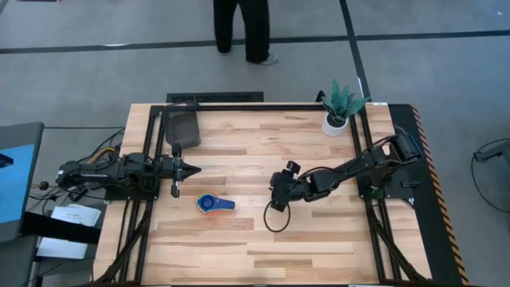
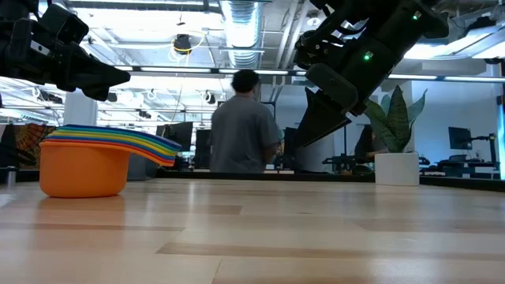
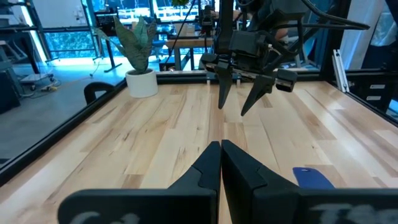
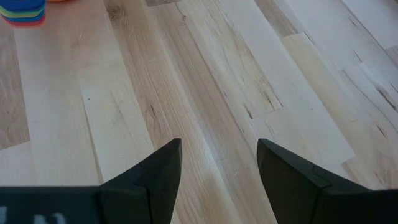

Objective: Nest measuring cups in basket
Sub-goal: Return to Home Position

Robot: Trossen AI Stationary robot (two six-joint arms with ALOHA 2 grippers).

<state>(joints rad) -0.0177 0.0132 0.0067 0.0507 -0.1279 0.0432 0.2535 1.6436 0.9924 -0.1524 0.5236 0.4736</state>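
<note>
Wooden table [image 1: 319, 255]: pale planks, black frame around it. White pot with green plant [image 1: 335, 123] at table's far right corner. Person [image 1: 243, 28], dark clothes, standing beyond table's far edge. Papers [image 1: 72, 219] off table's left side.

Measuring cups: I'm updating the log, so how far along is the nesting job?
Done: the measuring cups sit nested in one stack, orange at the bottom. In hand: nothing; the left gripper is shut, the right gripper open, both empty and clear of the stack. Left: the stack stands on the table outside the basket, not yet in it.
</note>
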